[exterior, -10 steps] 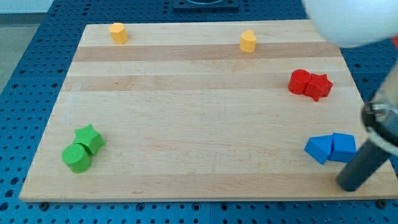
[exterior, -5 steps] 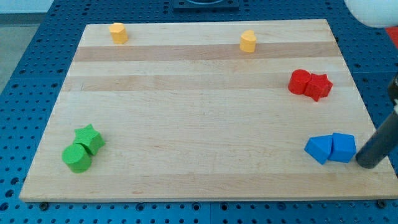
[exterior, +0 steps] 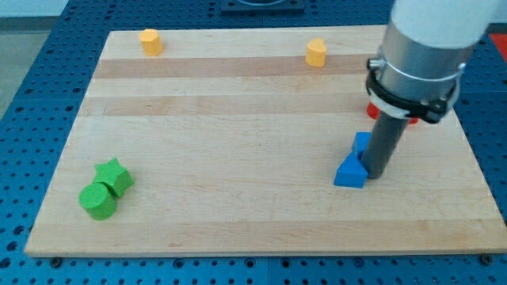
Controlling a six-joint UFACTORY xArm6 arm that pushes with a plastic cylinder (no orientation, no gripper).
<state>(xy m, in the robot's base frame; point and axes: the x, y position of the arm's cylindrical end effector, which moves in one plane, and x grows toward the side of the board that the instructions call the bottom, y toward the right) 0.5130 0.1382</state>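
blue triangular block (exterior: 349, 172) touches my tip (exterior: 372, 176).

Toward the right edge of the board (exterior: 238, 119), about midway between top and bottom: my tip (exterior: 372, 176), touching the right side of the blue triangular block (exterior: 350, 172), with a second blue block (exterior: 362, 142) just behind. Near the top-left corner, a yellow hexagon block; along the top edge right of centre, a yellow heart block. Near the bottom-left corner, a green star (exterior: 115, 176) touching a green cylinder (exterior: 98, 201) below and left of it.

blue blocks (exterior: 351, 172) crowding my tip (exterior: 374, 174), green pair (exterior: 105, 188) well apart
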